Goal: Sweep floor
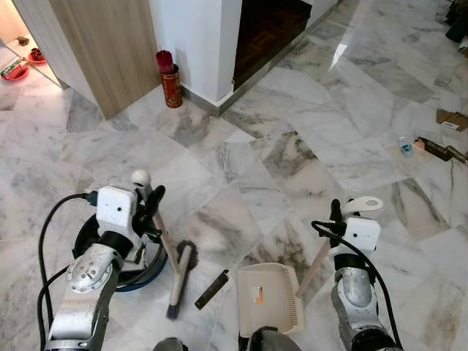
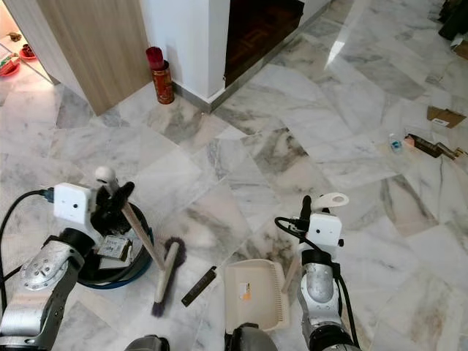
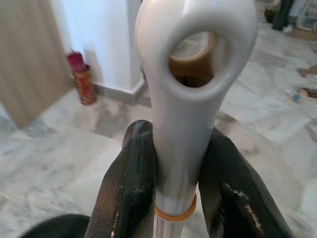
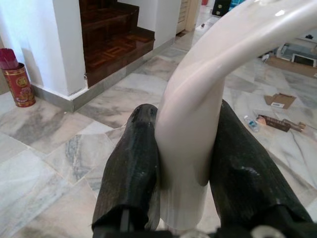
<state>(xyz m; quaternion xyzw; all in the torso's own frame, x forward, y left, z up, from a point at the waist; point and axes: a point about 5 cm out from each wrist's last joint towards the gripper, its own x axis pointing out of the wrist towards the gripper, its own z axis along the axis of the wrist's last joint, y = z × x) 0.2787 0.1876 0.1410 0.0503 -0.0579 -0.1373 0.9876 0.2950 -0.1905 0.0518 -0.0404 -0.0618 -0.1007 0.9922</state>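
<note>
I think I am partly into the sweeping. My left gripper (image 1: pixel 151 201) is closed tight on the top of the broom (image 1: pixel 178 274), and my right gripper (image 1: pixel 336 218) is closed tight on the handle of the dustpan (image 1: pixel 269 298). So both tools are in my grip and down on the floor (image 1: pixel 292 153). The broom head sits on the marble close in front of me, just beside the dustpan's open mouth. A small dark flat strip (image 1: pixel 211 289) lies between them, and I judge it should go into the pan. The pan looks empty to me, so the picking up is not done. Far off toward the right side of the floor there is more litter: a little bottle (image 1: pixel 406 146), a piece of cardboard (image 1: pixel 452 118) and a dark wrapper (image 1: pixel 437 148). Those are left too. The broom has a pale handle with a loop at the end and a short dark brush. The dustpan is cream with ridges inside and an orange sticker. A black and blue bin (image 1: pixel 139 267) stands by my left arm.
</note>
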